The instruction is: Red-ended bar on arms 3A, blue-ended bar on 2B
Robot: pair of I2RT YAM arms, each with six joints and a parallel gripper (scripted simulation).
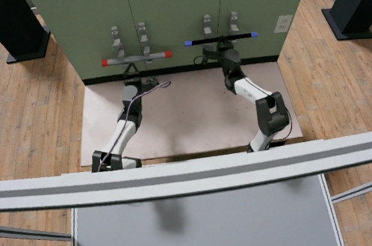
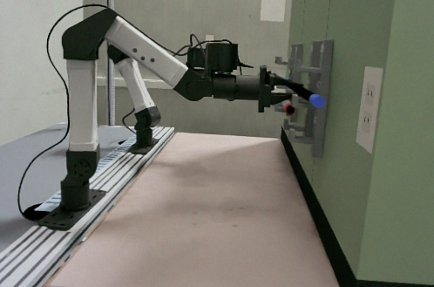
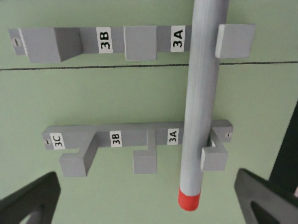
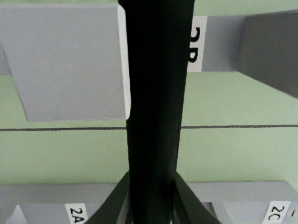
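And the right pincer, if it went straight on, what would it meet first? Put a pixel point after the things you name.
Probably the rack rails (image 1: 234,22) (image 2: 323,61) (image 4: 220,42), with the blue-ended bar (image 1: 243,36) (image 2: 316,100) (image 4: 157,100) it grips touching them first; the gap's depth is unclear.

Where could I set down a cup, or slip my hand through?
The pink board looks bare between the two arms, good for a cup. A hand might pass between the red-ended bar and blue-ended bar. Crowded: around the right claw.
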